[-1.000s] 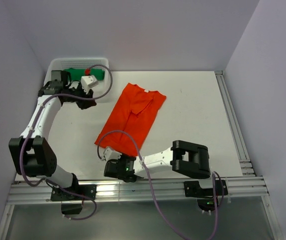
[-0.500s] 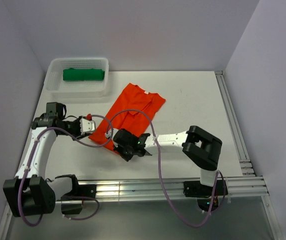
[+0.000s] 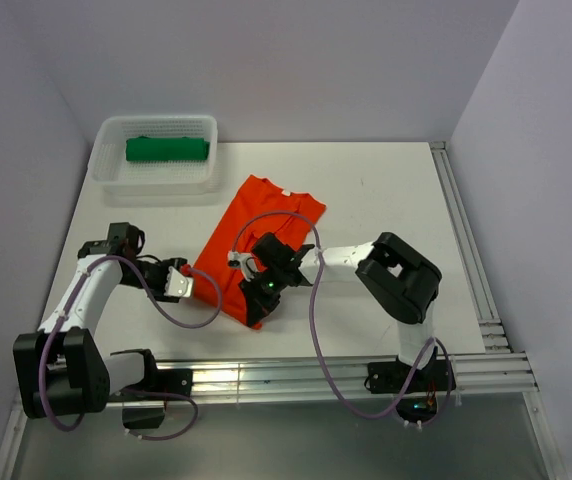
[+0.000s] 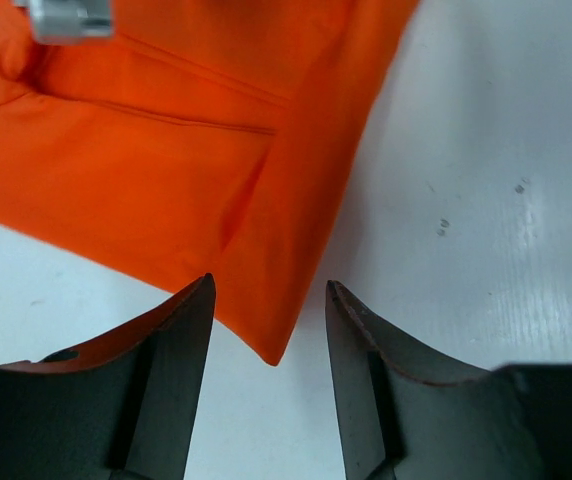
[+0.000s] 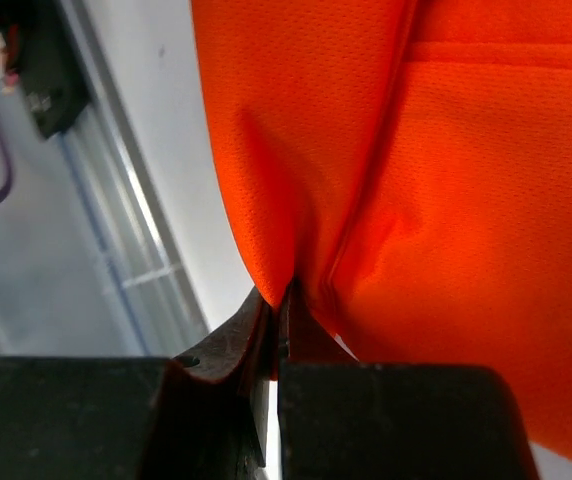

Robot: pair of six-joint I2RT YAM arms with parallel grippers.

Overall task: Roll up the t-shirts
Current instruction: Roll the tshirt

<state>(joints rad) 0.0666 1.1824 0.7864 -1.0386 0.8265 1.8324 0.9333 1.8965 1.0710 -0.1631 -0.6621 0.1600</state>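
Moved inward over the white table (image 3: 386, 220) between pale walls (image 3: 266, 60), right gripper (image 5: 281, 300) pinches orange t-shirt (image 3: 266, 212); left gripper (image 4: 269, 285) stands open.

A white table top (image 3: 386, 200) spreads under the left pincer (image 3: 188, 281) and the right pincer (image 3: 256, 268) and runs well beyond them to a plain, pale lilac back wall (image 3: 286, 60). A left wall (image 3: 16, 150) of the same tint rises left of the left pincer, and a right wall (image 3: 551, 180) stands far right of the right pincer. Aluminium near rails (image 3: 296, 378) line the table edge behind both pincers, and a side rail (image 3: 461, 230) lines its right edge. Ahead and right of the left pincer, small dark specks (image 4: 444, 226) mark the top. The light is soft and even.
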